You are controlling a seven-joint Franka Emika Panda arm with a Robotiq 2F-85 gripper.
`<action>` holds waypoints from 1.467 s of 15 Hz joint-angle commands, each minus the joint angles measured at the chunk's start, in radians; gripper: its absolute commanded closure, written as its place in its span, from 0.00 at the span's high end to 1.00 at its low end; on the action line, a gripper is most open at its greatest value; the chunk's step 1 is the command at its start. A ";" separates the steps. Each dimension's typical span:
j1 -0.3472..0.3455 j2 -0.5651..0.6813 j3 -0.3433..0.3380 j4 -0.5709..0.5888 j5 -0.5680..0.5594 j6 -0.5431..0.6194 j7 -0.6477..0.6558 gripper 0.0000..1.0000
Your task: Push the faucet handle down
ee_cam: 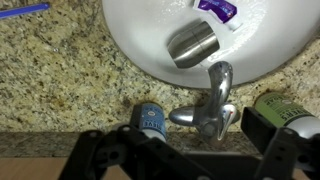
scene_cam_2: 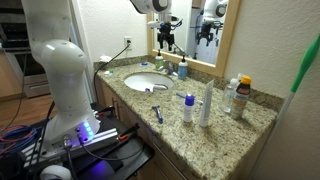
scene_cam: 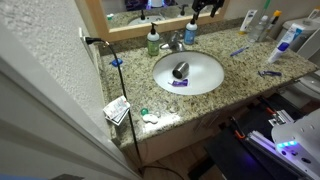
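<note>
Faucet handle (ee_cam: pixel 192 116): short chrome lever on the tap at the back of the sink (ee_cam: pixel 130 35), set between a blue soap bottle (ee_cam: pixel 150 118) and the green soap bottle (ee_cam: pixel 285 112). In the wrist view it sticks up from the tap body, and the spout (ee_cam: pixel 218 82) reaches over the basin.

Gripper (ee_cam: pixel 190 140) hangs above the tap with its fingers spread wide and nothing between them. An exterior view shows it up by the mirror (scene_cam_2: pixel 165 35), well clear of the counter (scene_cam_2: pixel 215 135). My read is that it's lining up over the lever and hasn't touched it. Spreading the fingers lets them straddle the tap, but a push only needs one fingertip, or closed jaws, on the lever.

The two bottles sit tight on either side, so a wide gripper could knock one on the way down. A metal cup (ee_cam: pixel 190 45) lies in the basin, out of the way.

Writing: the blue bottle's label has letters, too blurred to read. No brand is legible anywhere.
</note>
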 commanded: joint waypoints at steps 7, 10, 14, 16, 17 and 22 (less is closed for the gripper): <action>0.012 0.099 0.017 0.028 0.001 0.029 0.050 1.00; 0.024 0.150 0.018 0.043 0.002 0.093 0.090 1.00; 0.034 0.208 0.006 0.082 0.007 0.139 0.148 1.00; 0.040 0.234 -0.004 0.104 -0.005 0.155 0.188 1.00; 0.042 0.244 -0.010 0.110 -0.012 0.163 0.204 1.00; 0.058 0.272 -0.028 0.112 -0.038 0.135 0.244 1.00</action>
